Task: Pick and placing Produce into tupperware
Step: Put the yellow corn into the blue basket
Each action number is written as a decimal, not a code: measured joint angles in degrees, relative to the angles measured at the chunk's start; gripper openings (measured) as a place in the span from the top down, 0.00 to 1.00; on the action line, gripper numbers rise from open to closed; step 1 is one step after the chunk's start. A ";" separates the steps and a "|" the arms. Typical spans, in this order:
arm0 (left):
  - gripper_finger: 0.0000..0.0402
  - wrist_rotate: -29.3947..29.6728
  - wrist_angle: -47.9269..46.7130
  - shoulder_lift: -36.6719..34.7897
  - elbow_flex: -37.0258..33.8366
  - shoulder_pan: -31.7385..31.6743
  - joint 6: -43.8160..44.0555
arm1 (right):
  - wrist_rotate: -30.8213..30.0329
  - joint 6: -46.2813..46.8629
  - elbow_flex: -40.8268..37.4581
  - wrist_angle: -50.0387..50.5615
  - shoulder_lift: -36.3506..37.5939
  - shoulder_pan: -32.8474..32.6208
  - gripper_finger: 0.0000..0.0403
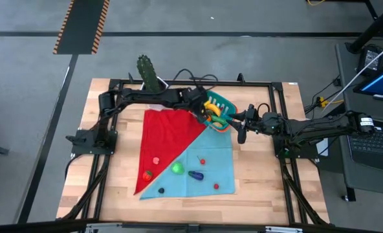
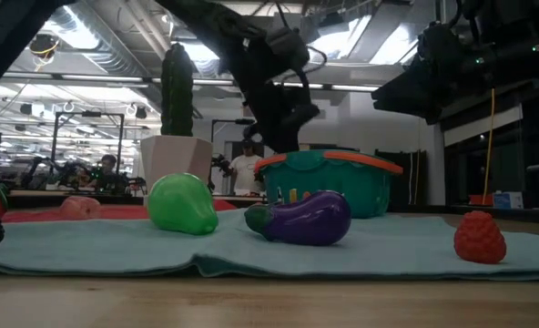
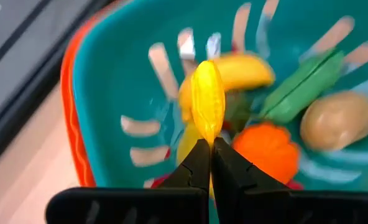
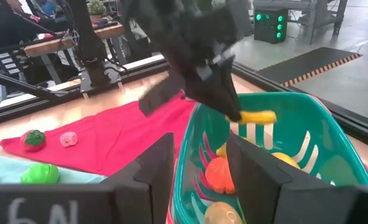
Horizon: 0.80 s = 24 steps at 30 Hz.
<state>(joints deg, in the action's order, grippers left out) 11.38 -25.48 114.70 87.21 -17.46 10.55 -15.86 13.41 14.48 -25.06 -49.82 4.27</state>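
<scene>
The teal tupperware (image 1: 218, 109) with an orange rim stands at the cloths' far corner. It holds a banana (image 3: 243, 70), a green pod (image 3: 302, 84), an orange piece (image 3: 268, 149) and a tan piece (image 3: 336, 119). My left gripper (image 1: 207, 114) hangs over its inside, shut on a yellow piece of produce (image 3: 207, 93). My right gripper (image 1: 238, 124) is at the tub's right side. A green pear (image 1: 177, 168), a purple eggplant (image 1: 196, 175) and several small red pieces lie on the cloths. My left gripper pinches the yellow piece by its near end (image 3: 207, 132) between its two fingertips, slanting down from the table's left. The piece sticks out past the fingertips (image 4: 258, 116), lifted clear above the produce in the tub. My right gripper hangs above the tub's right rim. It comes level from the table's right. The tub stands upright on the table.
A red cloth (image 1: 169, 136) and a light blue cloth (image 1: 211, 158) cover the table's middle. A tall green cactus (image 2: 177, 91) in a white pot (image 2: 174, 153) stands at the far left of the tub. People show in the room beyond.
</scene>
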 joint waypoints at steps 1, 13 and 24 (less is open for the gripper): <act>1.00 0.00 -0.63 0.50 0.44 -0.06 -0.07 | 0.00 -0.01 0.00 0.05 0.00 0.00 0.63; 1.00 -1.51 -6.05 1.06 1.37 -0.98 -0.61 | 0.00 -0.11 0.00 0.46 0.00 0.00 0.63; 0.90 -1.56 -3.59 1.06 1.37 -0.68 -5.03 | 0.00 -0.11 0.00 0.53 0.00 0.00 0.63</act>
<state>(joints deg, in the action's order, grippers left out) 9.82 -29.07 115.77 88.58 -18.14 5.52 -15.86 13.30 14.48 -24.53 -49.82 4.27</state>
